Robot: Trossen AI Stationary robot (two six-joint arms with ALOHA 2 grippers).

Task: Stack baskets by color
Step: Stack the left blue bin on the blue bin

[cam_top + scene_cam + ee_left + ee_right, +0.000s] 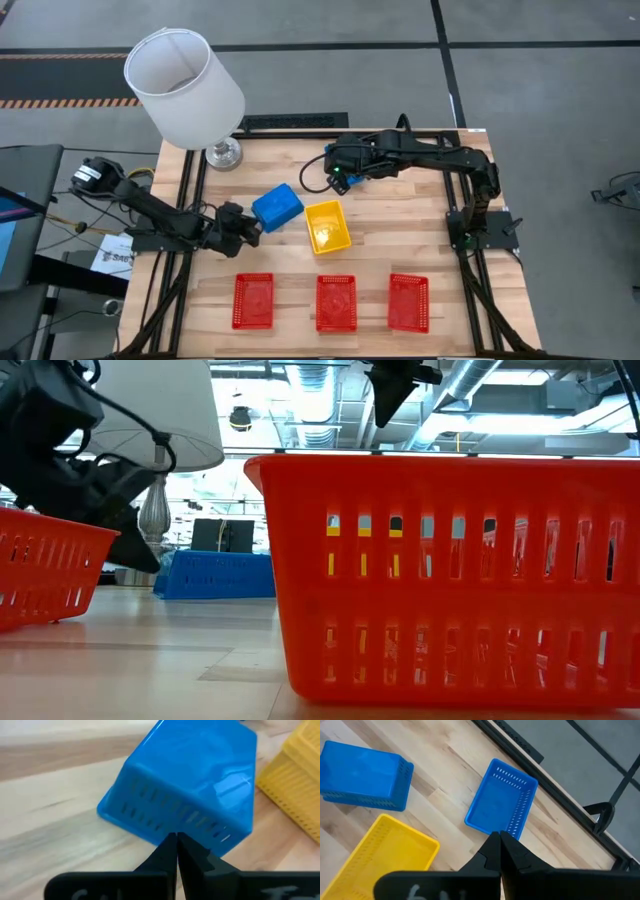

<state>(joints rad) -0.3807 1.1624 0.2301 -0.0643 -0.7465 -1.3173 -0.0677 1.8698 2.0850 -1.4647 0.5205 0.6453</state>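
Observation:
An overturned blue basket (277, 207) lies bottom up on the table's middle, next to an upright yellow basket (328, 226). My left gripper (246, 229) is shut and low, with its tips (176, 839) at the overturned basket's slotted side wall. A second blue basket (502, 802) stands upright farther back. My right gripper (499, 839) hangs shut high above it and holds nothing. Three red baskets (336, 302) stand apart in a row along the near edge. My left gripper comes slanting down from the table's left. Its shut fingertips stand at the lower rim of the overturned blue basket's slotted side wall (165, 822). I cannot tell whether they touch it.
A lamp with a white shade (184, 85) stands at the table's far left corner. In the low view the middle red basket (450, 580) fills most of the picture. Bare wood lies between the red row and the blue and yellow baskets.

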